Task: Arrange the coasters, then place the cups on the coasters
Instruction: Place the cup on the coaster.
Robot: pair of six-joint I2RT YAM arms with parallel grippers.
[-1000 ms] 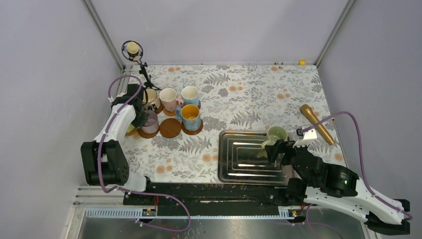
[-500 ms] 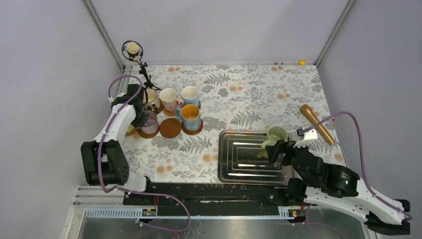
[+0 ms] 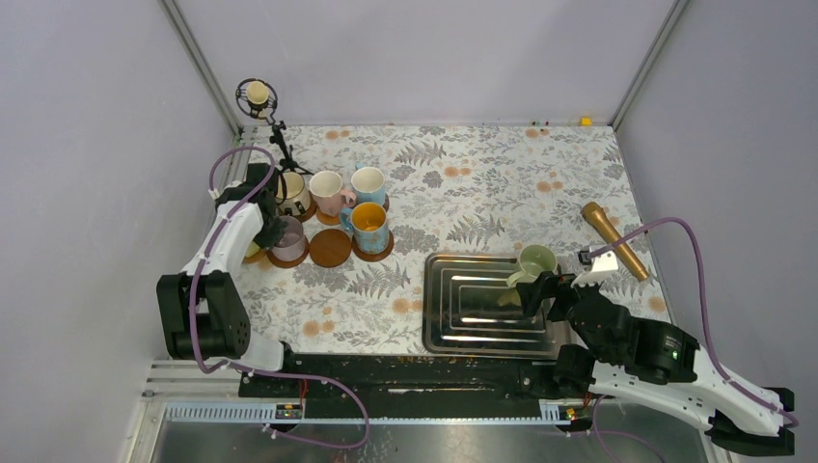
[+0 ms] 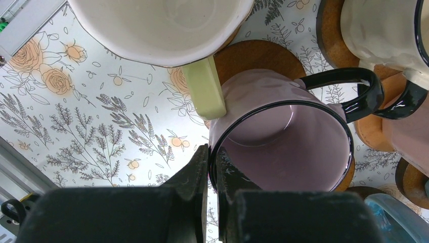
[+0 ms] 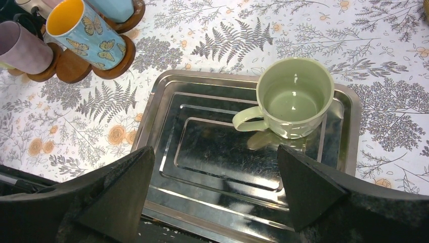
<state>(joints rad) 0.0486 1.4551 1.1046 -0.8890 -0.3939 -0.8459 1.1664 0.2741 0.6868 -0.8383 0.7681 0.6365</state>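
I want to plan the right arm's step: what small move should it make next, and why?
Probably lower the right gripper forward onto the pale green mug: its jaws stand open, the mug sits alone in the steel tray, and one coaster is bare.

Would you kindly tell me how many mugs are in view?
7: six clustered far left (cream mug, pink mug, blue mug, butterfly mug, mauve mug, pale mug partly under the left arm) and the green mug in the tray. The arm may hide more.
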